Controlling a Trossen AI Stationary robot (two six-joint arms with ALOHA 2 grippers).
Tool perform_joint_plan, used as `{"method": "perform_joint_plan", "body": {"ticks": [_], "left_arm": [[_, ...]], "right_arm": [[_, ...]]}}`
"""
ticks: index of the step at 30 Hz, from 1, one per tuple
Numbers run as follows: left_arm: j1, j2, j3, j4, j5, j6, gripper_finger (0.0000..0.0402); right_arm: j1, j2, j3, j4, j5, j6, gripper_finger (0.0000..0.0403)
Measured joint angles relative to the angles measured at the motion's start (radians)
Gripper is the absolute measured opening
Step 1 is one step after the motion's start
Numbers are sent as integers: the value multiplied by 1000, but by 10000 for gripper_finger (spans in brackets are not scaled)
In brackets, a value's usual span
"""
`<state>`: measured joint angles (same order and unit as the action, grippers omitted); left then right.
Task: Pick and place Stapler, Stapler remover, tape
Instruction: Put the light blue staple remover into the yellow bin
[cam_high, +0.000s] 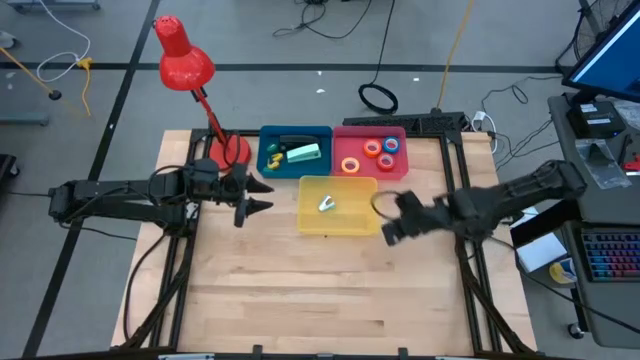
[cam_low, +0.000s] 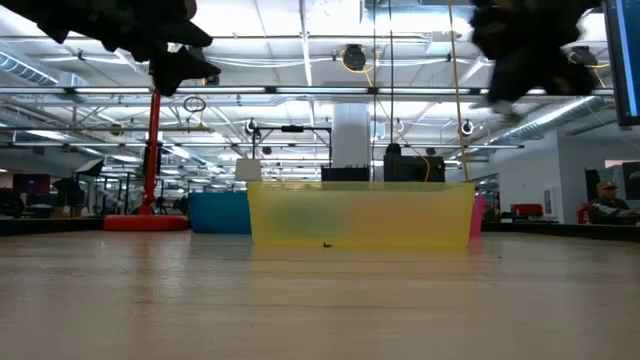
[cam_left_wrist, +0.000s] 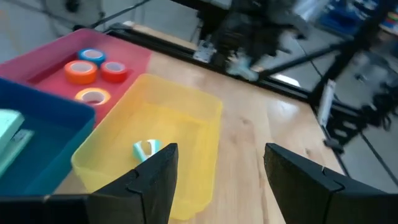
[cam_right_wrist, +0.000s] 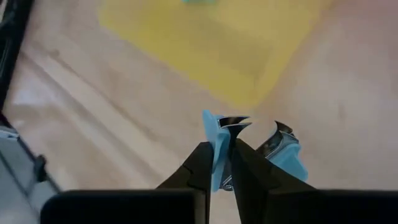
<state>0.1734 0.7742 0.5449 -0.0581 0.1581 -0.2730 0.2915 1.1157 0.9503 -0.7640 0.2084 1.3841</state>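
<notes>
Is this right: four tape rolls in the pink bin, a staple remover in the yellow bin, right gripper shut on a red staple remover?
Not quite: the staple remover in the right gripper is blue, per the right wrist view. Tape rolls in the pink bin and the remover in the yellow bin are correct.

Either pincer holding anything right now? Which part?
Right pincer is shut on a blue staple remover, pinching one blue handle wing. Left pincer is open, empty.

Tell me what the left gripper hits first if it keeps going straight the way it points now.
Probably the yellow bin: the open left gripper points at its near wall, just ahead. Height is unclear; it may pass over the rim.
</notes>
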Motion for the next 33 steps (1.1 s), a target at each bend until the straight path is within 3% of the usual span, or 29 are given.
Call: {"method": "perform_joint_plan", "body": {"ticks": [7, 15, 19, 25, 33], "left_arm": [[0, -21, -5, 11, 81, 114, 239], [0, -193, -174, 174, 66, 97, 239], [-4, -298, -243, 181, 40, 80, 239], [-51, -393, -331, 190, -110, 76, 239], [-100, -457, -482, 355, -116, 63, 239]], "right_arm": [[-314, 121, 68, 51, -123, -475, 29], [-478, 342, 204, 49, -185, -828, 29], [-519, 451, 268, 20, -185, -931, 29], [-543, 583, 323, 20, -184, -1005, 29], [-546, 695, 346, 53, -185, -1057, 38]]}}
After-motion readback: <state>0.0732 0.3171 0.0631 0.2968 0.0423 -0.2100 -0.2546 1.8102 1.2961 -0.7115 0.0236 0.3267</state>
